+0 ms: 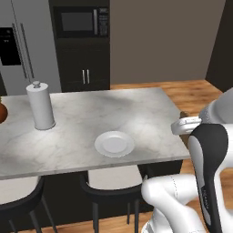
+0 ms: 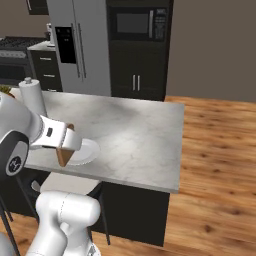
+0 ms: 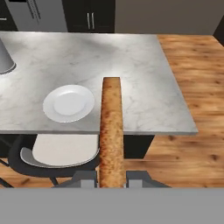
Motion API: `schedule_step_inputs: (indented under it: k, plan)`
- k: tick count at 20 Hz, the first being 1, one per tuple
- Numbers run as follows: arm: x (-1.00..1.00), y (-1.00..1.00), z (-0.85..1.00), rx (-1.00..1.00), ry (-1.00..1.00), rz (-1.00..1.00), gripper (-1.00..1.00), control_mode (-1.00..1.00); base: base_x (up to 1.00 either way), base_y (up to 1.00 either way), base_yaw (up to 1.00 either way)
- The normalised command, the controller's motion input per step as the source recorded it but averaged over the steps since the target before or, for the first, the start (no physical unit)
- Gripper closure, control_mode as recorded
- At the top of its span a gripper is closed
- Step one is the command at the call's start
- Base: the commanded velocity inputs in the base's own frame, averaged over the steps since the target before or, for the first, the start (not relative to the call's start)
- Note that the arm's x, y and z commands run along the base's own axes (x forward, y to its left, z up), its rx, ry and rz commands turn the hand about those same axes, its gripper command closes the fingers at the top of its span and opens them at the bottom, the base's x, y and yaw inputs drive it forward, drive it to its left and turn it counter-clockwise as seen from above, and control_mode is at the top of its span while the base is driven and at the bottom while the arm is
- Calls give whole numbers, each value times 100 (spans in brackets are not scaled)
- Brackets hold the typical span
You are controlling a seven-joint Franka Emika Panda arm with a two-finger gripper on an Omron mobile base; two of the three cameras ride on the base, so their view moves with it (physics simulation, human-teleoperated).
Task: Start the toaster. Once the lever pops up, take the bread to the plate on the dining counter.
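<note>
We see the end effector [image 3: 111, 177] closed on the bread [image 3: 111, 131], its two dark fingertips [image 3: 84, 177] pressed against the slice's flat sides so that we look at it edge-on, a tan-brown crusty strip standing up from between them. In the right base view the bread [image 2: 64, 152] hangs tilted from the end effector [image 2: 67, 145] just in front of the plate [image 2: 85, 152], off the near edge of the table [image 2: 140, 135]. In the left base view only a brown corner of the bread [image 1: 184, 114] shows behind the white hand, to the right of the plate [image 1: 114, 144] and just past the right end of the table [image 1: 91, 123].

The plate [image 3: 68, 103] is round, white and bare. It lies flat on the pale grey-veined marble table [image 3: 144, 78], close to that near edge. From the hand camera the bread's strip stands just to the right of the plate, and its top end overlaps the marble.

Well to the left of the plate a paper towel roll [image 1: 40, 105] stands upright on the table. Under the near edge, below the plate, a dark stool with a pale seat [image 3: 61, 151] is tucked in. Behind the plate, beyond the table, stand a steel fridge [image 2: 80, 45] and dark cabinets with a built-in microwave [image 2: 137, 22]. To the right of the table runs a wooden floor [image 2: 220, 150].
</note>
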Motion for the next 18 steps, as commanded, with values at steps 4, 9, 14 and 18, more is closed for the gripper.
schedule_step_inputs:
  k: [4, 9, 14, 18]
  plan:
    - [0, 0, 0, 0, 0, 0, 100, 100, 43, 0, -3]
    - [9, 0, -3, 0, 0, 0, 100, -100, 27, 0, 0]
    - [49, 2, -29, 1, 1, 17, 100, -100, 0, 0, 0]
    - [43, 0, -40, 5, 0, 34, 100, -100, 0, 0, 0]
